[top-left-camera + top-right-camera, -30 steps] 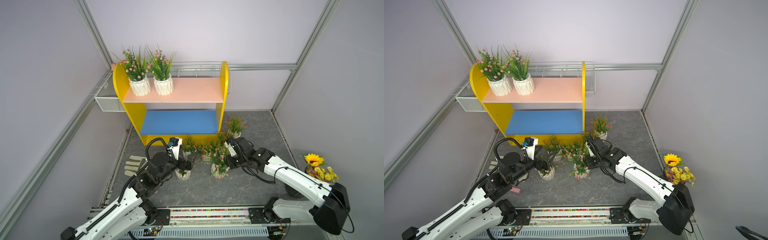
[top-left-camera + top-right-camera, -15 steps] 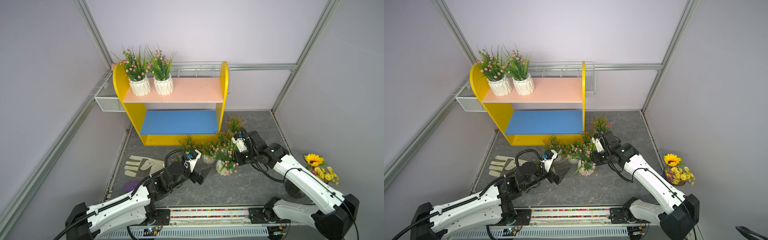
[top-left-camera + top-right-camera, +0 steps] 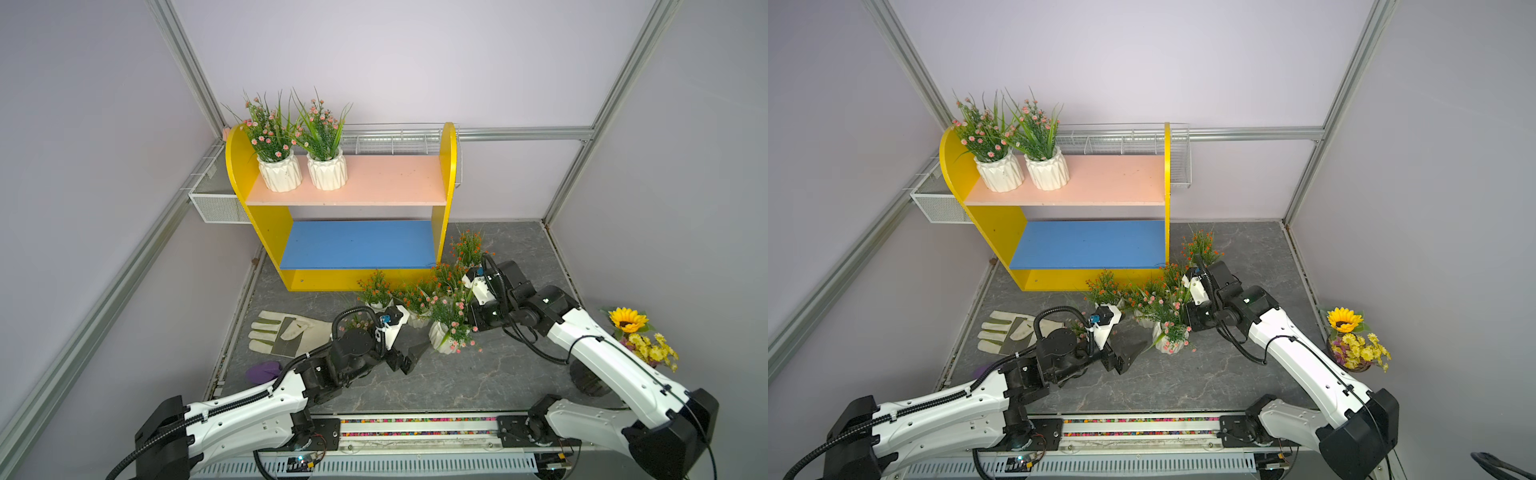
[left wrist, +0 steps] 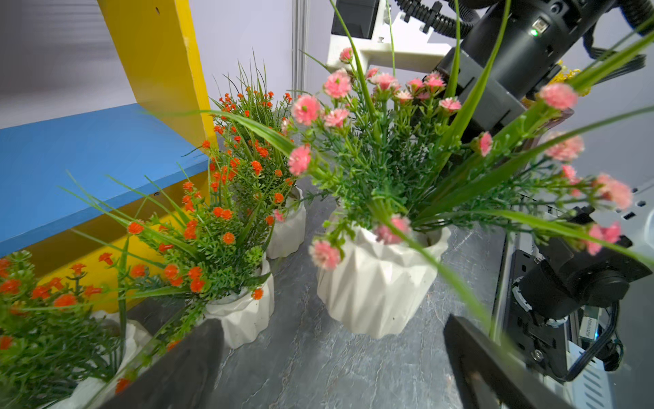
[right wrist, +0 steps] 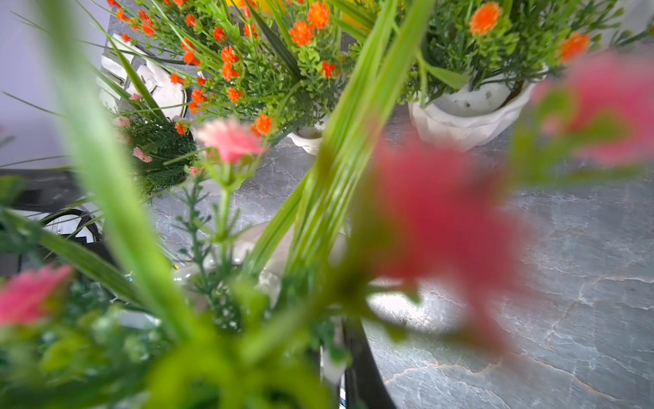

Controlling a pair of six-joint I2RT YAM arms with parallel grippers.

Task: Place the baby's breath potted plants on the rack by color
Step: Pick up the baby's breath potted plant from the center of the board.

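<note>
Between your two arms, on the grey floor [image 3: 478, 386] just near of the rack [image 3: 449, 174], the pink-flowered plant [image 3: 448, 332] leans in its pot, and much about it is hidden from you. Your right gripper [image 3: 470, 324] is sunk into the foliage from the right with its jaws pressed together. Blurred blossoms and grass blades fill the right wrist view, so you cannot tell whether the jaws pinch stems or the pot rim, or whether the base touches the floor. The left wrist view shows the pot [image 4: 375, 290] clearly: white, with folded facets, and green sprigs and pale pink blossoms spraying above it.

Your left gripper [image 3: 409, 356] hangs just left of that pot, jaws spread wide and holding nothing. A second pink plant [image 3: 355, 322] is mostly covered by the left arm's wrist. The orange-red plants [image 3: 415, 297] crowd the floor by the rack's right end. The farthest one [image 3: 467, 249] has its pot hidden behind the right arm.

On the pink upper board [image 3: 386, 178], at its left end, one pink shelf plant [image 3: 279, 168] and its neighbour [image 3: 327, 166] stand upright side by side, above the blue lower board [image 3: 357, 245].

Farther left a pale glove [image 3: 286, 332] lies flat. At the right wall the sunflower bouquet [image 3: 636, 336] is partly cut off by the right arm.
</note>
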